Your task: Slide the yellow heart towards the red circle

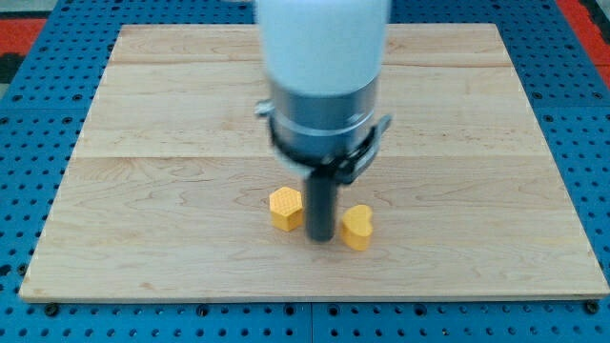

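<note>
A pale wooden board (143,143), made of joined planks with visible grain, is seen from above and slightly in front, filling most of the frame; it rests on a blue perforated surface (29,114) dotted with regular holes, which shows along the left, right and bottom edges. A strip of red (583,14) is visible in the upper right corner of the frame, and another at the upper left corner. From the top centre of the frame a broad white cylindrical arm housing (324,43) descends, blurred by closeness, ending in a grey metal collar (324,119) with a dark clamp ring beneath it. Out of this collar a straight dark rod is seen pointing down to the board, and my tip (320,238) rests on the wood in the lower centre of the frame. No pincer is fitted to this arm, so no open or closed state can be reported; only the bare rod is shown. Two small blocks lie in the lower centre. A yellow-orange hexagonal block (285,209) is placed just to the left of the rod, very near or touching it; which cannot be told. The yellow heart-shaped block (356,227) is set just to the right of the tip, close beside it, a little lower in the frame than the hexagon. The tip thus stands between the two yellow blocks. The red circle is not seen anywhere in the frame; part of the board's upper centre is hidden behind the arm housing.
</note>
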### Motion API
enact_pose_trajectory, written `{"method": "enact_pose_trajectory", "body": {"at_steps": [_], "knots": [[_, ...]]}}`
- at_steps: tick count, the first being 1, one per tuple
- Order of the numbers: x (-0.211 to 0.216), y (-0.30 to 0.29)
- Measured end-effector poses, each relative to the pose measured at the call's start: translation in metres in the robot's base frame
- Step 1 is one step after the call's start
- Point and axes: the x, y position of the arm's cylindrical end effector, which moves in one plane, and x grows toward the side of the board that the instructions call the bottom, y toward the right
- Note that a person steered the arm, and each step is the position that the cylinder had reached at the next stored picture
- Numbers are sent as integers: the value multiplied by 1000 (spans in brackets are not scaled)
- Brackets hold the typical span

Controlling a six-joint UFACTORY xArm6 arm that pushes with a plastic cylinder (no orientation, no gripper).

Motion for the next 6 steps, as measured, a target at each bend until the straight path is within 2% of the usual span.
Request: {"method": "enact_pose_trajectory", "body": {"at_steps": [1, 2, 3, 4, 5, 6], "knots": [[-6, 46], [22, 0], [56, 51], [-19, 96], [-107, 98], [-73, 131]]}}
